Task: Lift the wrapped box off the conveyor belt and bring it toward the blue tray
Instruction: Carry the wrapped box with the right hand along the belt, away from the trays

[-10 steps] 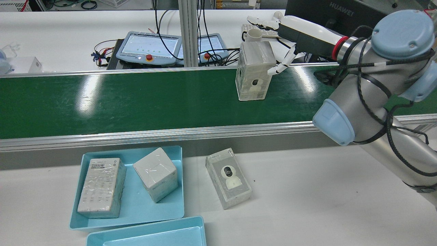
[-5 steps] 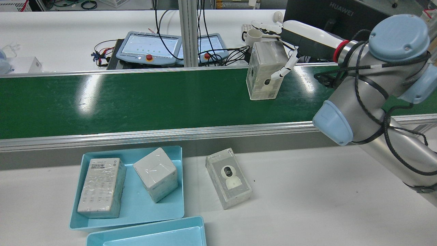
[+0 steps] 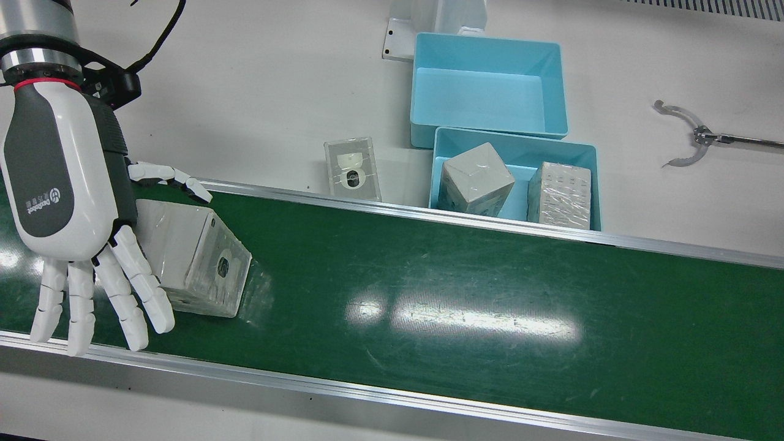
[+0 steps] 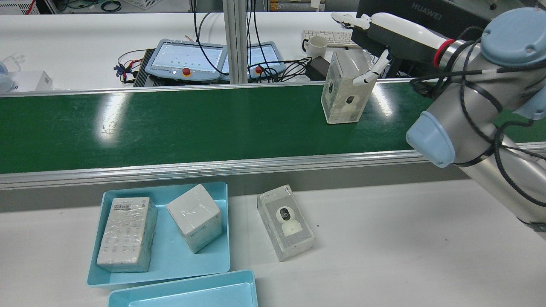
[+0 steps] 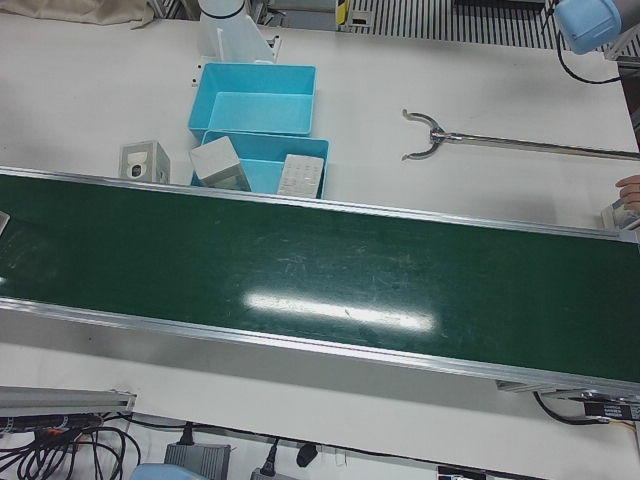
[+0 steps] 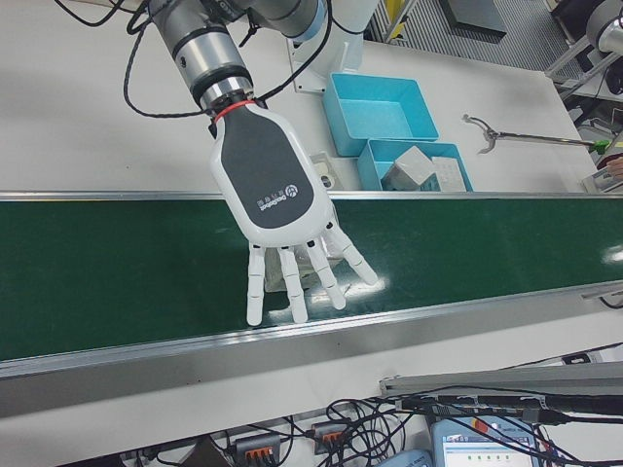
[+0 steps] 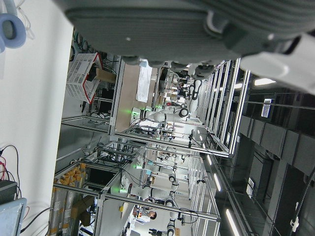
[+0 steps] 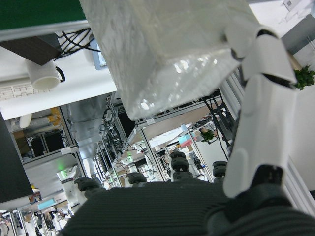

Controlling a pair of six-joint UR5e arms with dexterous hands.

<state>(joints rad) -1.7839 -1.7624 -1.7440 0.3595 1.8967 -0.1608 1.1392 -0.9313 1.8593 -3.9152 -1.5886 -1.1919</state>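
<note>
Gleaming green conveyor belt (image 4: 170,123), white table (image 4: 384,256), right robot hand (image 3: 67,202) spread beside wrapped box (image 4: 346,91)

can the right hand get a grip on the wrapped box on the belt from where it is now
Probably yes. The right hand is open right beside the wrapped box on the conveyor belt, one finger on its near face, nothing between them.

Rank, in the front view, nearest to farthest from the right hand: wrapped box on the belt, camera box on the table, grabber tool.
1. Wrapped box, beside the right hand, on the belt.
2. Camera box, on the table beyond the belt.
3. Grabber tool, far side.
</note>
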